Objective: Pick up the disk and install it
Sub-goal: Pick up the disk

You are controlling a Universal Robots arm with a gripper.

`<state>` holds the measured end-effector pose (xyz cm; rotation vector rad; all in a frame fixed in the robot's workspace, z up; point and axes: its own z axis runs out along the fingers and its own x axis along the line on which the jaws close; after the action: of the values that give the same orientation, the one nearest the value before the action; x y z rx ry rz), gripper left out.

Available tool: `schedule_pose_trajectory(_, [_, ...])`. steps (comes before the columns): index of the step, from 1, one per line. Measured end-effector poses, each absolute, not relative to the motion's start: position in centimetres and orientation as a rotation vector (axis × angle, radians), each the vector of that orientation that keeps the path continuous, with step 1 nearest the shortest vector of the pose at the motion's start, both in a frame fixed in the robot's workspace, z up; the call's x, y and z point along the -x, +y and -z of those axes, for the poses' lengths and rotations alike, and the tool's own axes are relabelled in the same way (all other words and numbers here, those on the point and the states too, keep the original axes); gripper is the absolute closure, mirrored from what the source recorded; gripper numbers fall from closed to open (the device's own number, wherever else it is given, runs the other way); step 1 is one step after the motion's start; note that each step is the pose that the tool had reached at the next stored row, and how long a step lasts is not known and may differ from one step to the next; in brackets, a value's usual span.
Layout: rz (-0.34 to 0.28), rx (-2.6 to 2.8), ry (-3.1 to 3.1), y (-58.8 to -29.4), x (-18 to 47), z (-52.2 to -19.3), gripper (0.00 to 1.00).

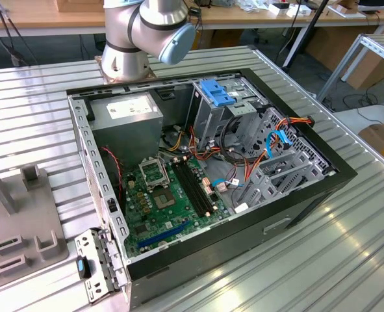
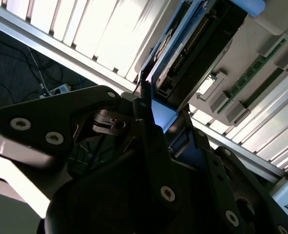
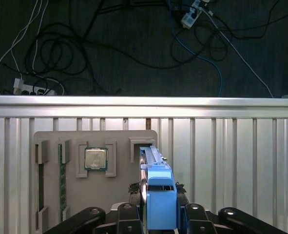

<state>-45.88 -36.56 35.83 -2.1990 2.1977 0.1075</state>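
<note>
The disk [image 3: 156, 170] stands on edge and is seen edge-on in the first wrist view: a thin silver-grey slab with a blue rail capping its near end. It sits clamped between the fingers of the gripper [image 3: 159, 214], over the grey tray [image 3: 119, 195]. The second wrist view shows its dark connector edge, with a blue rail alongside

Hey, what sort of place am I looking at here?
Probably a robotics lab or test workshop: a robot arm mounted on a ribbed metal table, an open PC case lying on it, and loose cables on the floor.
</note>
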Motion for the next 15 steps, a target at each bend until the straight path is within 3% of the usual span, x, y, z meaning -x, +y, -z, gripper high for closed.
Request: schedule_pose_trajectory(15, [-0.107, 2.199, 2.198, -36.6, 45.9, -37.8, 0.64])
